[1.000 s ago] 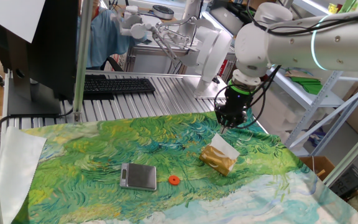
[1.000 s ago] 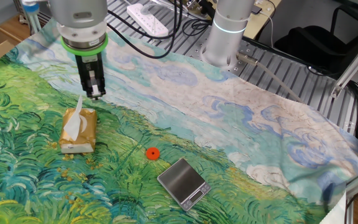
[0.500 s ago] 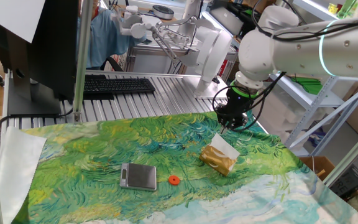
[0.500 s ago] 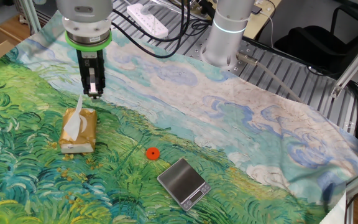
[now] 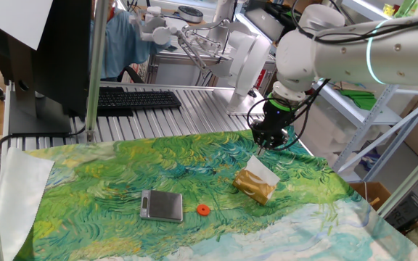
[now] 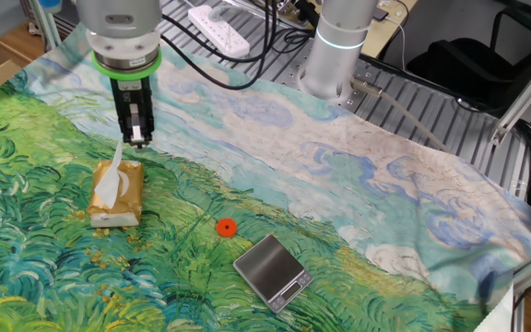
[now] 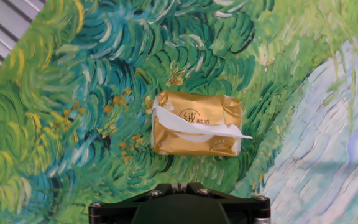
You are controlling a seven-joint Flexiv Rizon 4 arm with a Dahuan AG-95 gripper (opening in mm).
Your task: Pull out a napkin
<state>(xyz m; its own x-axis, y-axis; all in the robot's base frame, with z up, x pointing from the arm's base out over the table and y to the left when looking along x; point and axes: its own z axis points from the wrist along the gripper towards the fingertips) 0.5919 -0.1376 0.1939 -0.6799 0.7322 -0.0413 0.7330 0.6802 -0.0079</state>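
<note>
A golden-brown packet (image 5: 253, 188) lies on the painted cloth, and a white napkin (image 5: 261, 168) sticks up out of its slot. Both show in the other fixed view, the packet (image 6: 127, 195) and the napkin (image 6: 111, 179), and in the hand view, where the packet (image 7: 199, 108) lies flat with the napkin (image 7: 194, 129) folded across it. My gripper (image 5: 265, 143) hangs above and just behind the packet, apart from the napkin, its fingers together and empty; it also shows in the other fixed view (image 6: 135, 140). The hand view shows only the gripper's dark base, not its fingertips.
A small silver scale (image 5: 161, 206) and an orange disc (image 5: 202, 210) lie on the cloth (image 5: 122, 181) left of the packet. A keyboard (image 5: 133, 99) and a monitor stand behind on the metal table. The arm reaches in from the right.
The arm shifted slightly above the packet and back, with the gripper staying at about the same height. The packet and napkin have not moved.
</note>
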